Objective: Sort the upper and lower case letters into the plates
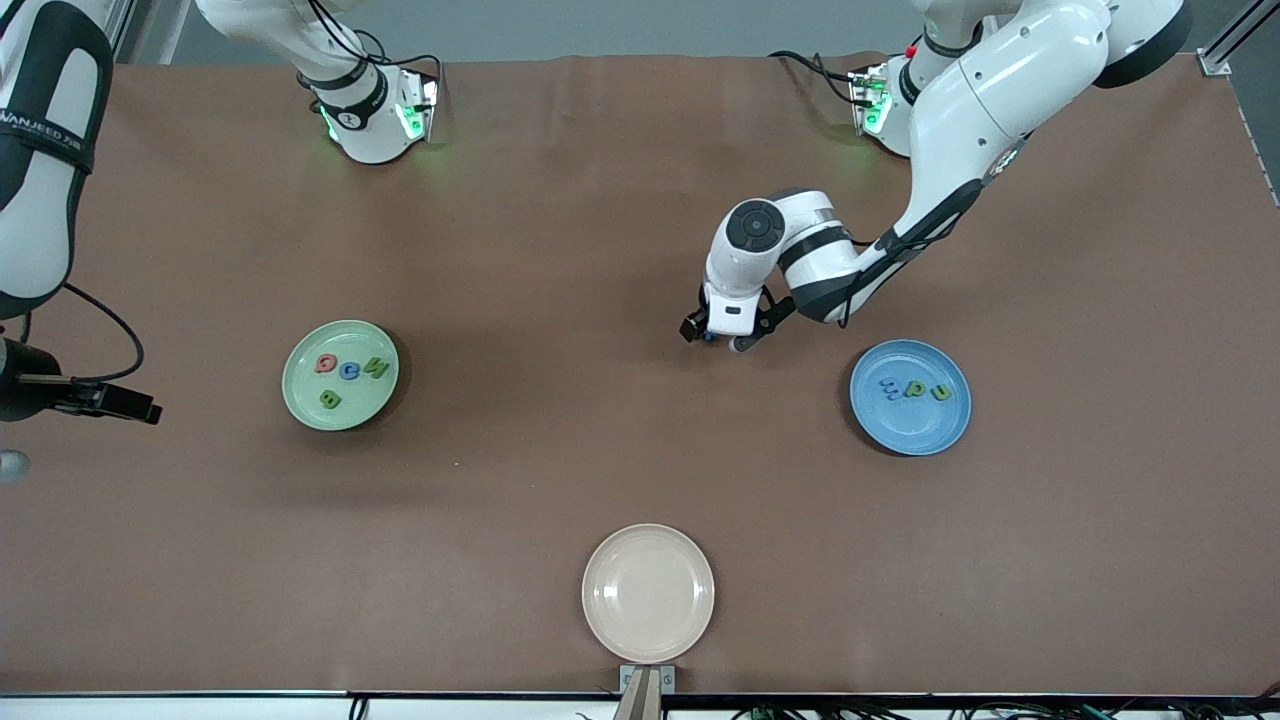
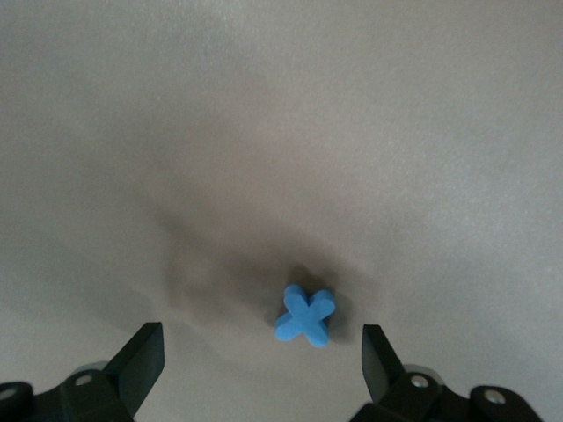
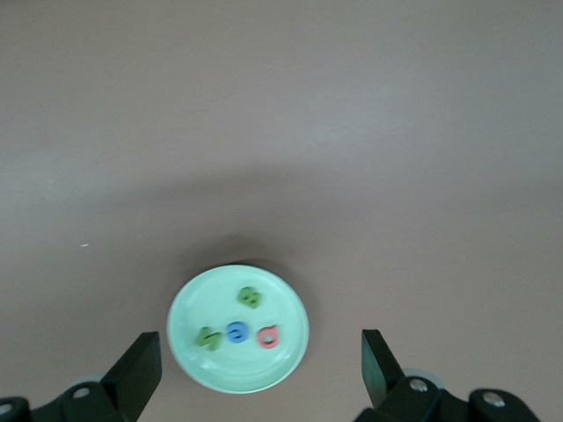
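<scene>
Left gripper [image 1: 722, 336]: low over bare table near the middle, between the 2 coloured plates and closer to the blue one. Fingers spread wide, nothing gripped between them. In the left wrist view the gripper [image 2: 262, 359] straddles a letter with clear gaps on both sides.
Blue x letter [image 2: 305, 315]: lies flat on the table between the open fingers, touching neither. In the front view only a speck of blue [image 1: 709, 337] shows under the gripper.
Right gripper [image 3: 261, 362]: arm is moving at the right arm's end of the table, held high; fingers wide apart, holding nothing. Its camera looks down on the green plate.
Mint green plate [image 1: 340, 412]: toward the right arm's end. Holds 4 letters: red [image 1: 326, 363], blue [image 1: 350, 371] and green [image 1: 376, 368] in a row, plus another green one [image 1: 330, 400] nearer the front camera.
Blue plate [image 1: 910, 430]: toward the left arm's end. Holds 3 letters in a row: blue [image 1: 889, 384], green [image 1: 914, 389], green [image 1: 941, 393].
Cream plate [image 1: 648, 593]: at the table edge closest to the front camera, midway along it.
</scene>
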Robot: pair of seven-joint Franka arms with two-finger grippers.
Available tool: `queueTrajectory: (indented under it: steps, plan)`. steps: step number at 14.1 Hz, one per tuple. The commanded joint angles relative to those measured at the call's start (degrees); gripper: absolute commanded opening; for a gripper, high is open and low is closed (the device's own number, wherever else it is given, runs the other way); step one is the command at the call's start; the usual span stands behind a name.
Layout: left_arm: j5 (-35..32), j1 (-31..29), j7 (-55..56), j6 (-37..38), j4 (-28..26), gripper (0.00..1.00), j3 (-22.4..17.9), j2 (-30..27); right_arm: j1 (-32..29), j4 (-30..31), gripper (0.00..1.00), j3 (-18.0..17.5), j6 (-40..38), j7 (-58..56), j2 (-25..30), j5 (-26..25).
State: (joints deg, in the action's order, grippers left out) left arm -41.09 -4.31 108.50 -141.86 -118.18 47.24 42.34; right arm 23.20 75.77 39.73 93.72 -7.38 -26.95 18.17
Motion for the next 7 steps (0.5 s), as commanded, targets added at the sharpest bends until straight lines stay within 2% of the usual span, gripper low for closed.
queueTrajectory:
  steps: [1,7]
  plan:
    - [-1.9,0.3,0.9,-1.9,-0.5,0.96,-0.5,-0.8,-0.3,-0.3,1.0,-0.4,-5.3,1.1,0.6,0.9]
    - [-1.9,1.5,1.9,-2.2,-0.3,0.77,-1.4,-0.2,-1.0,-2.0,1.0,-0.9,-6.8,0.7,1.8,0.9]
